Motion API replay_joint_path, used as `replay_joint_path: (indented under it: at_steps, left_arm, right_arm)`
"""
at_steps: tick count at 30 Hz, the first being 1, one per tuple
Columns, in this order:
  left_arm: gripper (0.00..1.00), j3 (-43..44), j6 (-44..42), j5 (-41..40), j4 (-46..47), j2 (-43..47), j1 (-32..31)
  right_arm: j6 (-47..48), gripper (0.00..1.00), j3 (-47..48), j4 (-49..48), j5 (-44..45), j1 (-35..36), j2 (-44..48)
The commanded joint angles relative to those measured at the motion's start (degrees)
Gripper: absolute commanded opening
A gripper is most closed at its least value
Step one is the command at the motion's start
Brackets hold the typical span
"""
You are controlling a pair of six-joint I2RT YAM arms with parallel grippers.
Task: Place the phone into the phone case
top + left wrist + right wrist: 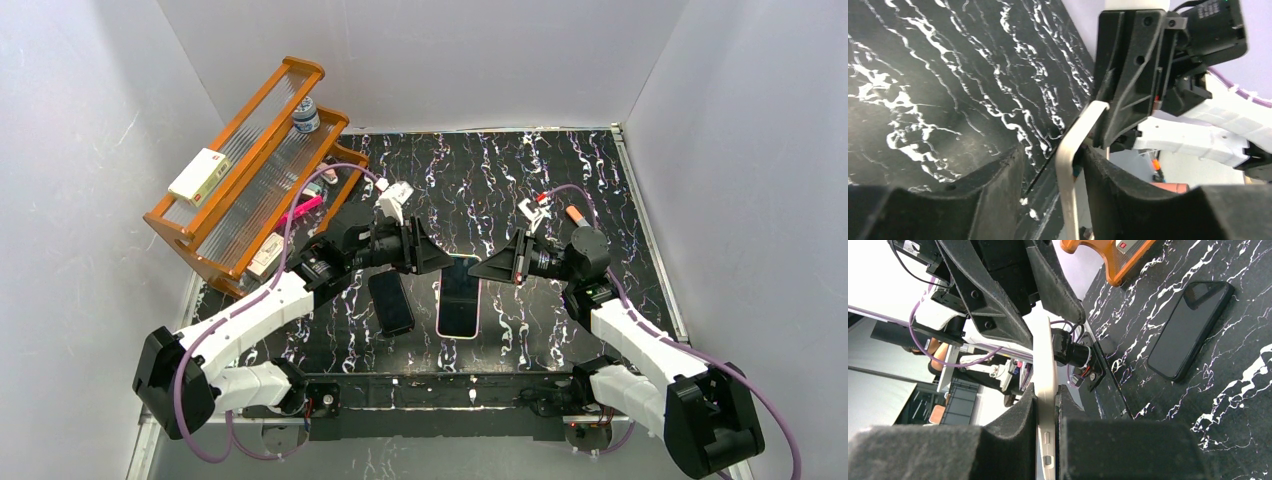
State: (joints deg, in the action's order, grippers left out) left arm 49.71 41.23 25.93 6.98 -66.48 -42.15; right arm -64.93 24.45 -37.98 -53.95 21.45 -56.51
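- The phone case [458,300] has its long axis running up and down; its broad, dark-looking face is turned toward the near side, cream rim all round; whether its lower end touches the surface I cannot tell
- The phone [391,302] lies flat, screen up, just left of the case and apart from it; its long axis runs from near to far, far end leaning slightly left
- The surface is black with white veining; pale walls [420,60] enclose it; an orange wooden rack [250,170] stands far left, carrying a white box [200,175] and a small jar [306,117]
- The right hand [480,268] is clamped narrow on the case's top end, a pad on each face
- The left hand [440,262] straddles the same end, partly open; a gap shows beside one finger
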Motion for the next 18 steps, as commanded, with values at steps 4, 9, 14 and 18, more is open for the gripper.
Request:
replay_joint_path:
  at_steps: [4, 9, 14, 18]
  left_arm:
    - [0.63, 0.74, -2.84, -5.63, -5.87, 1.59, 0.23]
    - [0.76, -2.91, -1.26, -5.96, -5.59, 4.77, 0.23]
    - [0.77, -5.88, 1.73, -3.77, -2.59, 5.95, 0.28]
    - [0.77, -8.34, 4.3, -1.0, 2.07, 5.26, 0.3]
  right_arm:
    - [-0.9, 0.01, 1.14, -0.08, 2.72, 0.33, 2.01]
    - [-1.07, 0.01, 2.59, 0.0, 2.43, 0.32, 1.64]
    - [-2.16, 0.01, 2.96, -1.55, 3.6, 0.31, 1.23]
    - [-2.64, 0.01, 2.24, -2.45, 4.59, 0.3, 0.3]
